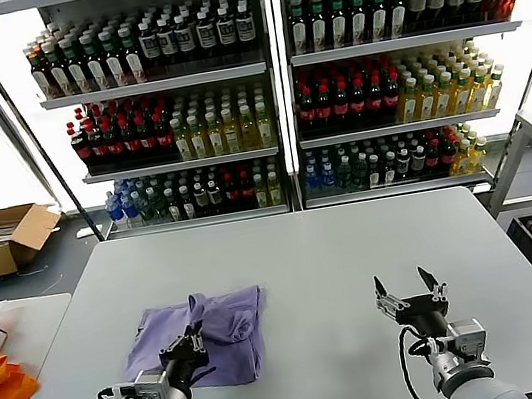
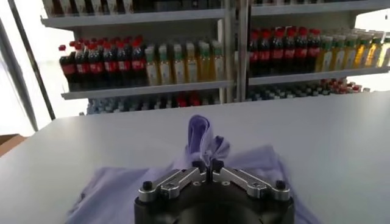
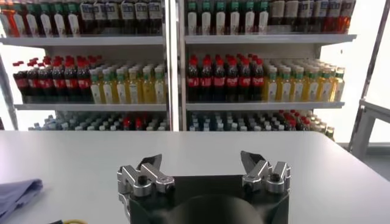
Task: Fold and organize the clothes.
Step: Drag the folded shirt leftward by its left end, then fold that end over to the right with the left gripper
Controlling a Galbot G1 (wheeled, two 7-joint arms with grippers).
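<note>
Left gripper (image 2: pixel 208 165), jaws pinching a thin ridge of the lavender-purple soft fabric T-shirt (image 1: pixel 216 331) on the grey worktop (image 1: pixel 339 279); right gripper (image 1: pixel 409 290), jaws spread, idle near right; shallow pinch may slip, undoing fold.

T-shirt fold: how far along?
Done: the T-shirt lies partly folded on the table, roughly a rectangle. In hand: the left gripper is shut on a pinch of fabric, lifting it into a peak. Right gripper waits open, off to the side. Left: finish the fold, flatten and tidy.
</note>
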